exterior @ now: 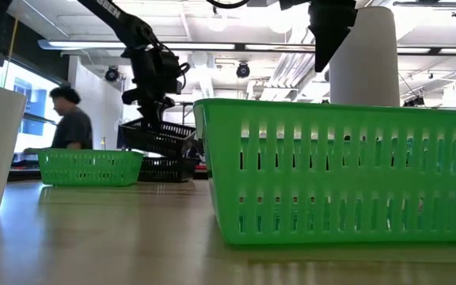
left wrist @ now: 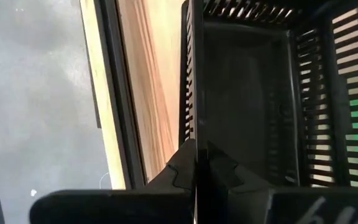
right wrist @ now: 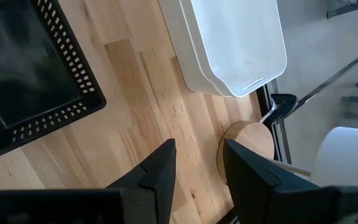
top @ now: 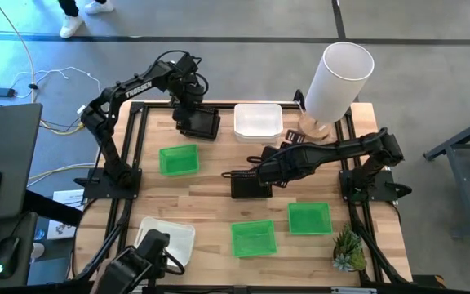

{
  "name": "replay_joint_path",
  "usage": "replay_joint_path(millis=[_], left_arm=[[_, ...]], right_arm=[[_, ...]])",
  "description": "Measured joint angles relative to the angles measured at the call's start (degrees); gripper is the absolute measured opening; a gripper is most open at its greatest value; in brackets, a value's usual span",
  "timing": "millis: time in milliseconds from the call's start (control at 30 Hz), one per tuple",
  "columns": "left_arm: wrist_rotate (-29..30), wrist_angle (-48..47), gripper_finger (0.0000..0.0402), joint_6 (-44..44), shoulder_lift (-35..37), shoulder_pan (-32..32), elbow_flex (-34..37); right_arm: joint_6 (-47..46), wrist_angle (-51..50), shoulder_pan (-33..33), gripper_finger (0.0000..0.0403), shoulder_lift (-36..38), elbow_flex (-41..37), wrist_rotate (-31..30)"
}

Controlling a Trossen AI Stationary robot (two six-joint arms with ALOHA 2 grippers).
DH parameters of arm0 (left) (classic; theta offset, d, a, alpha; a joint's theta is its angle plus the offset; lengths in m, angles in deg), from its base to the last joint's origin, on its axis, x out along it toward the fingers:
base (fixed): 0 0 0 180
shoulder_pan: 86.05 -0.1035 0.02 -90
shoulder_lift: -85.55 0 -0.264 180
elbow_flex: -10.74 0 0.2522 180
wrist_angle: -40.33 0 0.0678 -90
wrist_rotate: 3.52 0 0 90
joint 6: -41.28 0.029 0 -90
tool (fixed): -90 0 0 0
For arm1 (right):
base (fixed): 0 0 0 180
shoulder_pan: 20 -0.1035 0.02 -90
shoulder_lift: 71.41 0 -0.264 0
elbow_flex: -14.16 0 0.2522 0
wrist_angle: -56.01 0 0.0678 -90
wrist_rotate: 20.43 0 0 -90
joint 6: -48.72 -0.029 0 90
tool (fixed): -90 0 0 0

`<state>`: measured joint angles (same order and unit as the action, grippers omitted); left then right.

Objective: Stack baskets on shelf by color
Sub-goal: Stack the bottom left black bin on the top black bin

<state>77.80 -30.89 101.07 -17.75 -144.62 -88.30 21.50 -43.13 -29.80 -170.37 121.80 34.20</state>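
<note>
My left gripper (top: 190,104) is at the table's far edge, shut on a black slotted basket (top: 199,123). In the low view this basket (exterior: 163,131) hangs tilted over a second black basket (exterior: 169,168) that rests on the table. My right gripper (right wrist: 197,163) is open above bare wood at mid-table. A third black basket (top: 250,186) sits just nearer than it, also seen in the right wrist view (right wrist: 30,81). A white basket (top: 258,120) stands at the far edge and another white basket (top: 166,238) near the left front. Three green baskets (top: 178,159) (top: 253,238) (top: 309,218) rest flat on the table. My left gripper holds the black basket by the rim of one side wall (left wrist: 194,118), pinched with one finger inside the basket and one finger (left wrist: 178,171) outside. It comes from above. The basket hangs tilted below the fingers, over the second black basket.
A tall white cylinder (top: 338,80) on a round wooden base (right wrist: 248,144) stands at the far right corner. A small plant (top: 348,250) sits at the near right corner. A black frame (top: 129,147) borders the table. A person (exterior: 70,119) stands in the room beyond.
</note>
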Motion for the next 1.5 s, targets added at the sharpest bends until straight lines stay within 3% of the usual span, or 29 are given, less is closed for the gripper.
replay_joint_path(millis=[200,967,1500], left_arm=[[-2.9,0.1,0.0,0.4,-1.9,-0.3,0.0],[-2.7,1.9,0.0002,1.4,-4.0,-0.4,0.0],[-2.7,2.0,0.008,-6.4,-4.0,-0.3,0.0]], right_arm=[[0.0,0.1,0.0,0.0118,0.0,0.0,0.0],[0.0,0.1,0.0,0.0118,0.0,0.0,0.3],[0.0,0.1,0.0,0.0118,0.0,0.0,0.4]])
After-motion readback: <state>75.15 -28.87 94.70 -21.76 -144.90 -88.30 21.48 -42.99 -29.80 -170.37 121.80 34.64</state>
